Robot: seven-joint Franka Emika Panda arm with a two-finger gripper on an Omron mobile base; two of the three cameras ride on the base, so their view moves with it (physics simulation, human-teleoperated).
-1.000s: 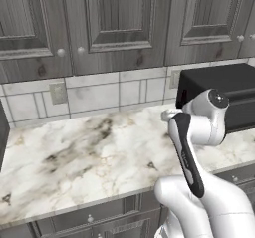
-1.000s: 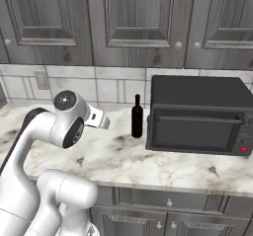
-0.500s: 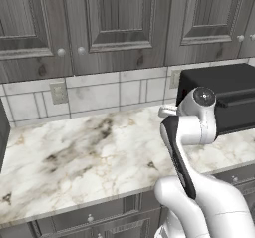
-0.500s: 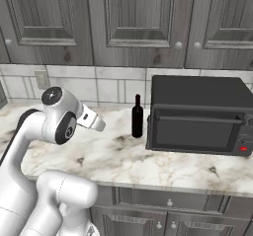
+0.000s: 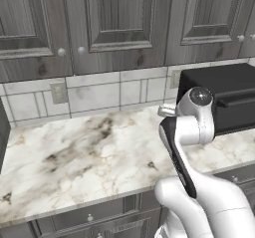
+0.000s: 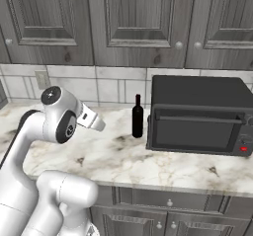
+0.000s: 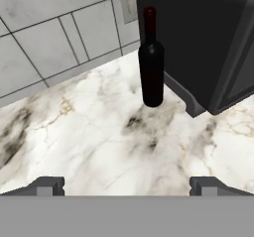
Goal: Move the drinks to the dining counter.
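Wine bottle (image 7: pixel 151 65) stands upright just beside the black oven (image 6: pixel 197 114), on its left. Gripper (image 7: pixel 127 185) wide open, empty. Glass: heavy, slick, tippy, so grab mid-body, below the neck.

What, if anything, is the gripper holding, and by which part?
Nothing is held. The gripper is open, with the wine bottle standing untouched on the counter ahead of it.

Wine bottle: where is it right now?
The wine bottle stands upright on the marble counter near the tiled backsplash, just left of the black microwave in the right base view; in the hand view it's ahead, upper centre.
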